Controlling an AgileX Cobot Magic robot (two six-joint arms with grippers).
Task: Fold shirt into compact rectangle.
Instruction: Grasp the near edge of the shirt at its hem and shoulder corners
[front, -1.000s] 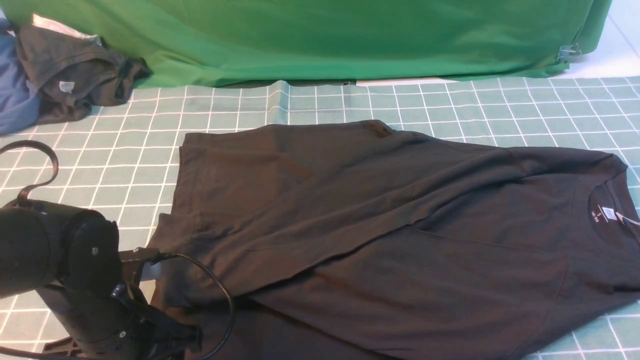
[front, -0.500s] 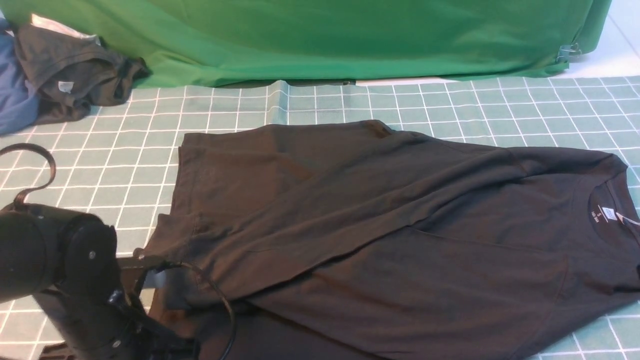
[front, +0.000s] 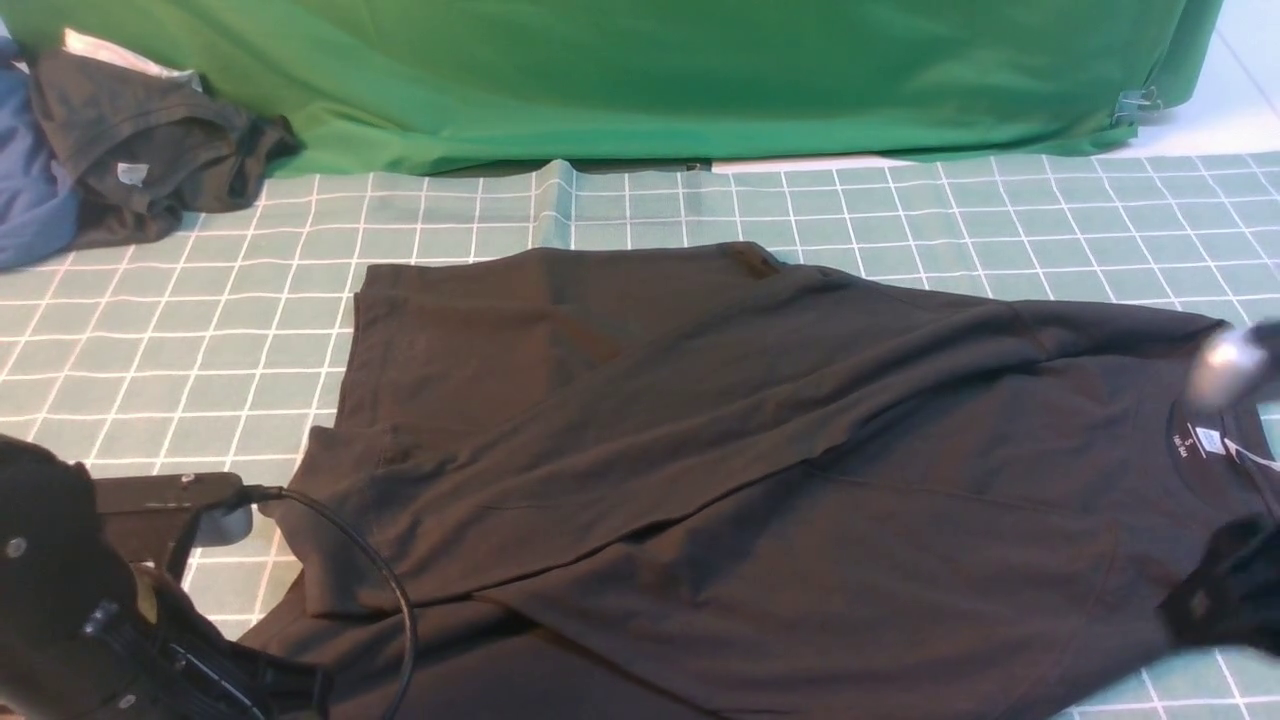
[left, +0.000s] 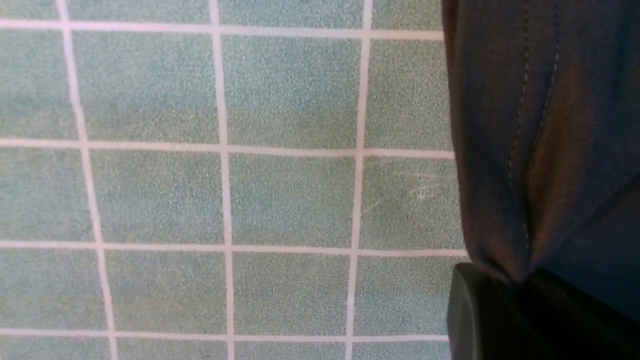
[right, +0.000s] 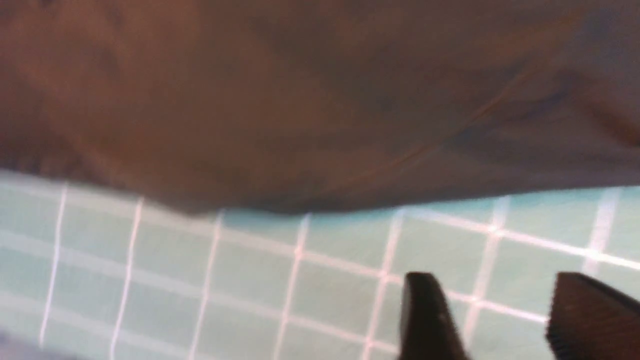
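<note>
Drawn back, left gripper (left: 520, 285) pinches shirt (front: 750, 480) hem; right gripper (right: 492, 305), newly arrived, gapes empty.

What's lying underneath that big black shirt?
The shirt lies on a teal mat with white grid lines, which shows all round it. Part of the shirt is folded over itself. Whether anything else sits beneath cannot be seen, because the cloth covers it.

Teal checked tablecloth (front: 900, 210) bears black shirt (front: 750, 450); grey garment (front: 150, 140) far-left.
</note>
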